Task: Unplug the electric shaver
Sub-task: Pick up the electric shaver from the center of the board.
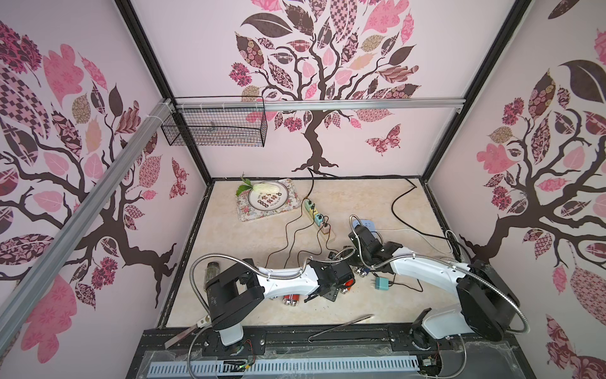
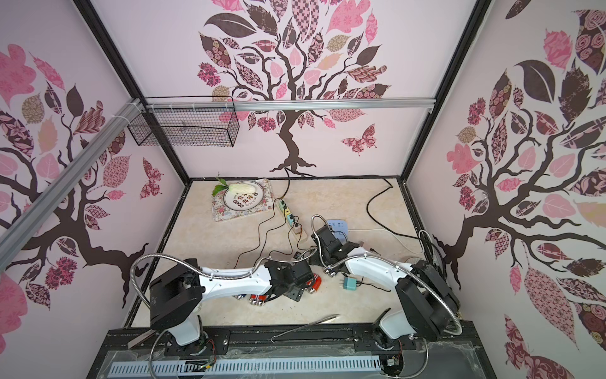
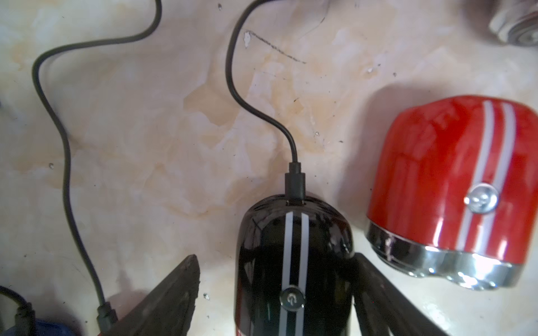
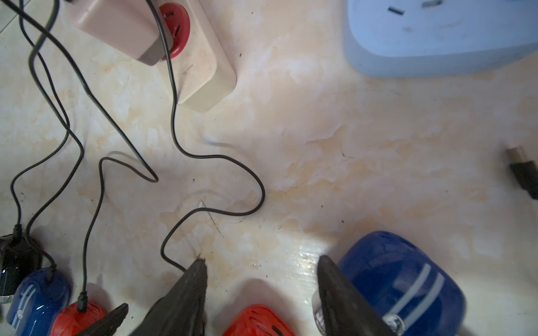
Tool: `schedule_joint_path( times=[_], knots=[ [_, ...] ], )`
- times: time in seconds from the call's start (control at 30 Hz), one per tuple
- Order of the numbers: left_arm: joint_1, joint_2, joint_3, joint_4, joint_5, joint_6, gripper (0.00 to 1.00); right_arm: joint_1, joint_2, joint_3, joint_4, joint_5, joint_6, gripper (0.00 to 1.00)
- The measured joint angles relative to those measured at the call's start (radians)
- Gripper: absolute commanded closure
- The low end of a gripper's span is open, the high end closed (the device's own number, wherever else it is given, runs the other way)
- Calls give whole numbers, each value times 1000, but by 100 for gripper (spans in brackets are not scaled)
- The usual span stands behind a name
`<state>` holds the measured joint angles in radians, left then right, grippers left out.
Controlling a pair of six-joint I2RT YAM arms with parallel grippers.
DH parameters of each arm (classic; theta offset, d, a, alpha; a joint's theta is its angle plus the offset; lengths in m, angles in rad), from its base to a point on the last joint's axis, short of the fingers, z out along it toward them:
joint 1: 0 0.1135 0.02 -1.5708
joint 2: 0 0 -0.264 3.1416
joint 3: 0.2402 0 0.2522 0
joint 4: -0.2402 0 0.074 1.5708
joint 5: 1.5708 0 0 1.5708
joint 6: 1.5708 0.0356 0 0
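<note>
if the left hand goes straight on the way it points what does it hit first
The black shaver, between the left hand's open fingers; beyond it, the cable plug in its end. Height unclear.

Glossy black plastic shaver (image 3: 292, 261) with chrome-trimmed red shaver (image 3: 454, 189) on smooth marble-look tabletop (image 3: 145, 145).

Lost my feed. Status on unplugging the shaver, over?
Left claw open, straddling black shaver. Its plug not yet out. Right claw open. Red shaver crowds alongside.
</note>
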<state>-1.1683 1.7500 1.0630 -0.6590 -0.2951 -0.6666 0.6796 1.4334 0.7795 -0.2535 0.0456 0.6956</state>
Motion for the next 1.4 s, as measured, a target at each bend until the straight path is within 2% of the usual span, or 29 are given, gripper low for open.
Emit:
schedule_joint_path(
  times=[0.33,0.43,0.6,0.73,0.93,1.07,1.23,1.4],
  knots=[
    [-3,22,0,-1,4,-10,23,0,0,0,11,-9,0,37],
    [-3,22,0,-1,7,-11,27,0,0,0,11,-9,0,37],
    [-3,24,0,0,9,-14,44,0,2,0,11,-13,0,37],
    [-3,24,0,1,7,-13,51,1,2,1,11,-13,0,37],
    [-4,20,-5,8,-2,-13,71,1,2,1,11,-16,0,37],
    [-3,-9,-23,21,-15,-6,80,2,0,1,13,-24,0,37],
    [28,-89,-51,50,-3,9,84,3,-10,1,28,-56,8,37],
    [105,-177,-113,113,51,12,85,3,-52,-2,70,-113,27,37]
  ],
)
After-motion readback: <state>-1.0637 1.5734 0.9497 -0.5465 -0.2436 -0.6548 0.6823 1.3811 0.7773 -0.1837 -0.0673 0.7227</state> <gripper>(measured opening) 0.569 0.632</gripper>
